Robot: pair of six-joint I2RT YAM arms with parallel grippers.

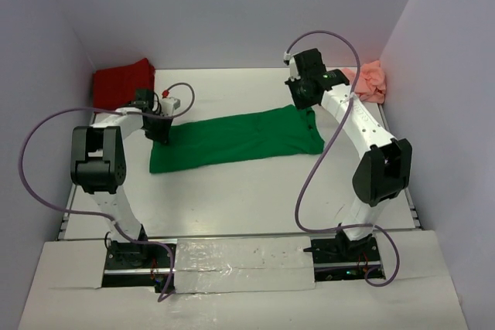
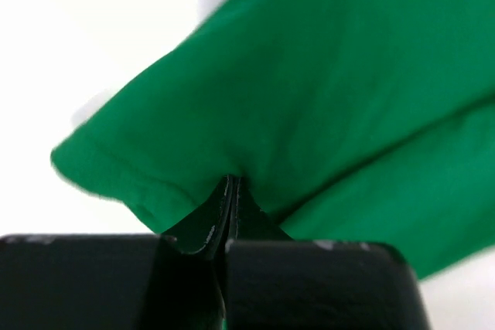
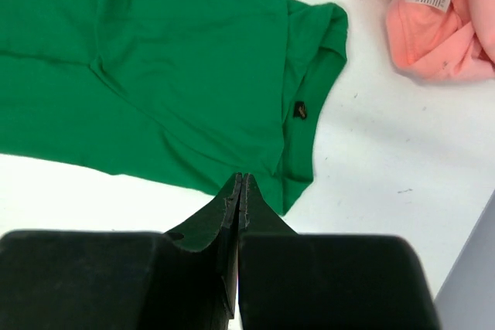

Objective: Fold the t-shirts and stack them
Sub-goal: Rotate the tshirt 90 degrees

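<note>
The bright green t-shirt (image 1: 240,138) lies folded into a long strip across the middle of the table. My left gripper (image 1: 164,135) is shut on its left end; the left wrist view shows green cloth (image 2: 325,98) pinched at the gripper's tips (image 2: 230,182). My right gripper (image 1: 303,102) is shut and empty, held above the shirt's collar end (image 3: 309,52), with its tips (image 3: 240,181) clear of the cloth. The dark red t-shirt (image 1: 122,79) is folded at the back left. The salmon pink t-shirt (image 1: 367,83) is crumpled at the back right and also shows in the right wrist view (image 3: 433,21).
Lilac walls close in the table on the left, back and right. A purple cable (image 1: 313,168) hangs from each arm. The arm bases stand on a taped strip (image 1: 240,260) at the near edge.
</note>
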